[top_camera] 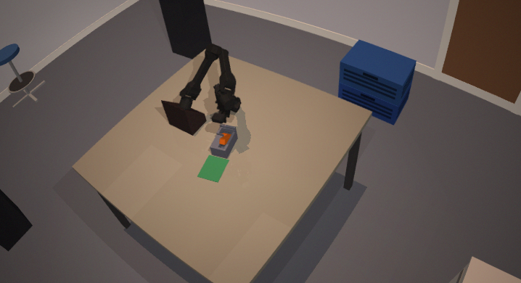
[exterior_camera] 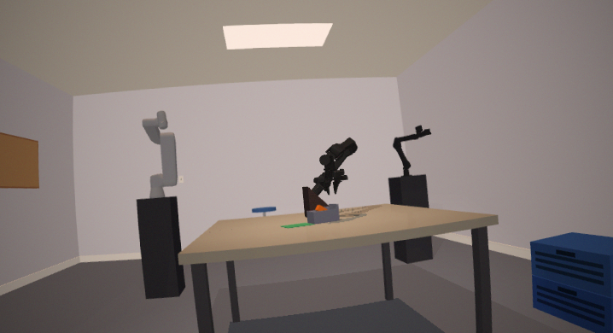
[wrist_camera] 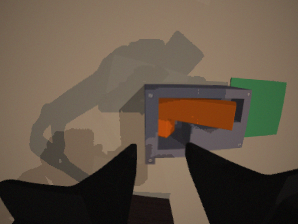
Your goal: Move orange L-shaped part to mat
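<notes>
The orange part (top_camera: 225, 138) (exterior_camera: 320, 207) (wrist_camera: 196, 113) is in the pocket of the grey tray (top_camera: 219, 152) (exterior_camera: 324, 215) (wrist_camera: 151, 125), tilted. Its L-shaped end is low, at the left in the wrist view. Its straight end, toward the green mat (top_camera: 213, 168) (exterior_camera: 295, 224) (wrist_camera: 266, 107), stands up above the tray rim in the exterior view. My gripper (exterior_camera: 332, 193) (wrist_camera: 161, 149) is partly open and empty. It hangs above the tray's end away from the mat, with clear air between fingertips and tray. The mat lies flat beside the tray and bears nothing.
A dark brown angled block (top_camera: 183, 119) (exterior_camera: 313, 201) stands on the table (top_camera: 291, 135) by the arm's base, near the tray. The arm's shadow falls beside the tray. Blue drawer units (top_camera: 376, 77) stand on the floor beyond the table's edge.
</notes>
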### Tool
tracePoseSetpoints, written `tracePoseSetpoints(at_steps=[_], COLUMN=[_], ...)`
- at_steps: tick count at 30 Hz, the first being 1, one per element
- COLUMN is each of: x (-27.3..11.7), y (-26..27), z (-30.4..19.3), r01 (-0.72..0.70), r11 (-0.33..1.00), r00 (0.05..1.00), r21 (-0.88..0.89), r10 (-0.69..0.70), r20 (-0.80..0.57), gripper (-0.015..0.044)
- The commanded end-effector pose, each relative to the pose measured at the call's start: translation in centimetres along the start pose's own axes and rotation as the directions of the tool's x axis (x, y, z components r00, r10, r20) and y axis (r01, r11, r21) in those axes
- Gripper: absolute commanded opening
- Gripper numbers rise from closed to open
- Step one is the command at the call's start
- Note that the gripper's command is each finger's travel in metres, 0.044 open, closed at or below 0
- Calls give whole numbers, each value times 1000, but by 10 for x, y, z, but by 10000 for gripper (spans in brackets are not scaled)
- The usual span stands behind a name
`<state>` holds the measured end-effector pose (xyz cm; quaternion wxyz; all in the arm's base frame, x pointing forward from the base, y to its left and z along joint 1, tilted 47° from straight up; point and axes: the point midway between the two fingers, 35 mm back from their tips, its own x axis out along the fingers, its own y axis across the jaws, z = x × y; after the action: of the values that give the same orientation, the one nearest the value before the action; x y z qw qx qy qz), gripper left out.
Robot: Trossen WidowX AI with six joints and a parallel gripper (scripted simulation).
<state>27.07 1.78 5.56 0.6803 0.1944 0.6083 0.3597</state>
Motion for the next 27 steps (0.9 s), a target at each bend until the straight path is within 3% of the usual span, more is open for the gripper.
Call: tracePoseSetpoints(at_steps=[1,10,11,14,16,19,22,27], x=[0,0,0,0,-1,-2,-3,-3], y=[0,0,-1,-8,-16,-31,-47,-73], z=[0,0,0,2,4,6,8,9], r01=[0,0,0,1,2,5,8,13], r11=[1000,1000,1000,986,942,791,557,74], r00=[1000,1000,1000,1000,1000,1000,1000,1000], r21=[4,4,21,169,335,612,831,997], r10=[0,0,0,-1,-1,-2,-2,0], r20=[0,0,0,-2,-3,-6,-9,-14], gripper=[180,180,206,280,280,280,280,280])
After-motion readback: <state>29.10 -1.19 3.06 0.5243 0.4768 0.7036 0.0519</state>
